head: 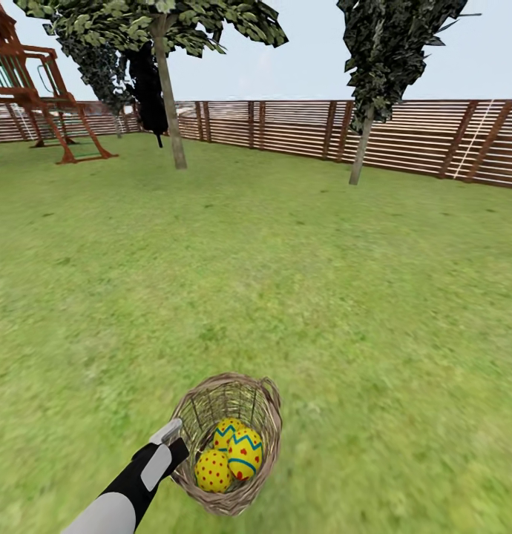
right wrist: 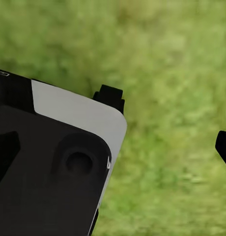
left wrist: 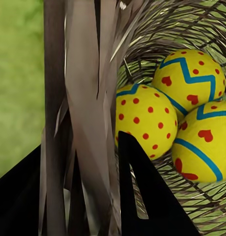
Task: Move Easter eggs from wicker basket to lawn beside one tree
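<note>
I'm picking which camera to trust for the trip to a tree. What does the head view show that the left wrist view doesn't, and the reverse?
Head view alone: several trees, two nearer trunks and darker ones behind, the slat fence, the play set, and the whole wicker basket with the left gripper at its rim.

Left wrist view alone: the basket wall's wicker strands running between the dark fingers, plus the eggs' red hearts and dots up close.

Both: three Easter eggs in the basket, with the lawn around it.
</note>
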You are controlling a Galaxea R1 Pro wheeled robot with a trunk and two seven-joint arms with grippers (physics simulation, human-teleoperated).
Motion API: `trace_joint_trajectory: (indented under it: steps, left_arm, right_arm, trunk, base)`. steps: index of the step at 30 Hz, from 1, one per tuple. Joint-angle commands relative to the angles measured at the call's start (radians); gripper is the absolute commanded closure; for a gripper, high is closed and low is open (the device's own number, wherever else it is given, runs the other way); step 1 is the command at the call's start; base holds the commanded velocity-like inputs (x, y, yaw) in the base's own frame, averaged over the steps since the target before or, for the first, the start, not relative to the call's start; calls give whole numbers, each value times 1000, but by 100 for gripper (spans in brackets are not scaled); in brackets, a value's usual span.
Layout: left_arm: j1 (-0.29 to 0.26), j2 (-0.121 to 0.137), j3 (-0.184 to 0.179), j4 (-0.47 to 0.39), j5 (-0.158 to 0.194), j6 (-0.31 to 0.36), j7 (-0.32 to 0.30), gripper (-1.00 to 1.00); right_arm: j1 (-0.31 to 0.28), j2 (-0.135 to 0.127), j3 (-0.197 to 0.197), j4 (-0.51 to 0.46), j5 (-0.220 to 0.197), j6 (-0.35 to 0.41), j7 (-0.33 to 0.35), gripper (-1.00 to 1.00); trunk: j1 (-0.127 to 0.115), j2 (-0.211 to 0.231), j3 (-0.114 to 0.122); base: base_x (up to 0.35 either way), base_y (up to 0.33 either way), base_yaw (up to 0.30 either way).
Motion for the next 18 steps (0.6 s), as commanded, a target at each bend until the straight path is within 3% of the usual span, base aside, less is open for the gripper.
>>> trace_joint_trajectory:
  steps: [1, 18]
  left_arm:
    - [0, -1, 1, -3, 12, 3, 6, 100]
    - [0, 0, 1, -3, 12, 3, 6, 100]
  right_arm:
    - [0, 0, -8, 1, 7, 1, 3, -100]
    - [5, 0, -8, 1, 2, -22, 3, -100]
  trunk:
    - [0, -1, 1]
    - [0, -1, 27]
  base:
    - [0, 0, -42]
    - [0, 0, -67]
